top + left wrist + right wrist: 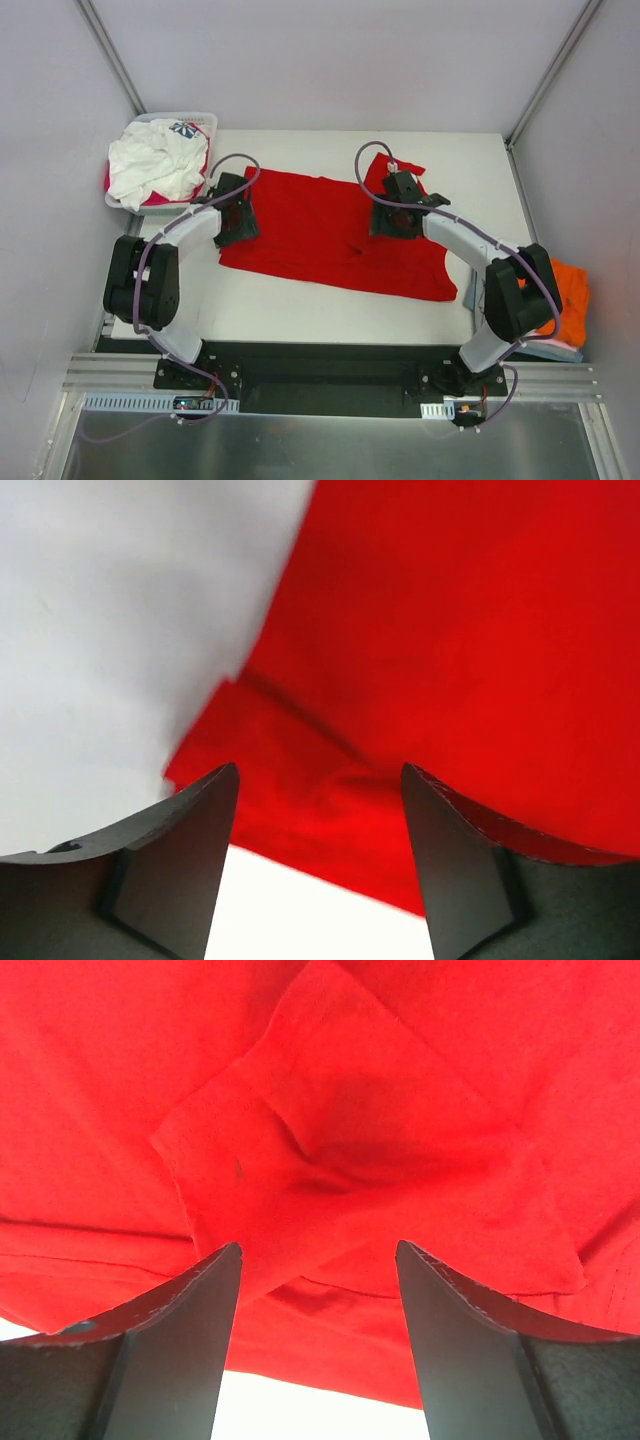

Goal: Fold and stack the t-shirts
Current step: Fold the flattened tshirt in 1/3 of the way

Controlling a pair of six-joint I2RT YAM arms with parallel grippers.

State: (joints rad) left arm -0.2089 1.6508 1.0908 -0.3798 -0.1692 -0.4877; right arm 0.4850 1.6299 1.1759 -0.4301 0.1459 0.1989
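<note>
- Black base rail [320, 375], near edge: both arms bolted on, L arm at left, R arm at right.
- Orange t-shirt [570, 295]: bunched at R side of bench [300, 310], partly hidden behind R arm's elbow.
- Red t-shirt [320, 235]: spread flat across bench centre, between the two arms; creases toward its R end.
- L claw [235, 212]: over shirt's L edge. Wrist view: jaws apart, nothing pinched; a red corner lies below, w/ white bench beside it.
- R claw [398, 215]: over shirt's R part, near sleeve. Wrist view: jaws apart, nothing gripped; a folded-over flap of red cloth lies below.
- White slotted basket [200, 118], far L corner: holds crumpled white t-shirt [155, 165] w/ blue-red print; pink cloth [155, 201] shows under it.
</note>
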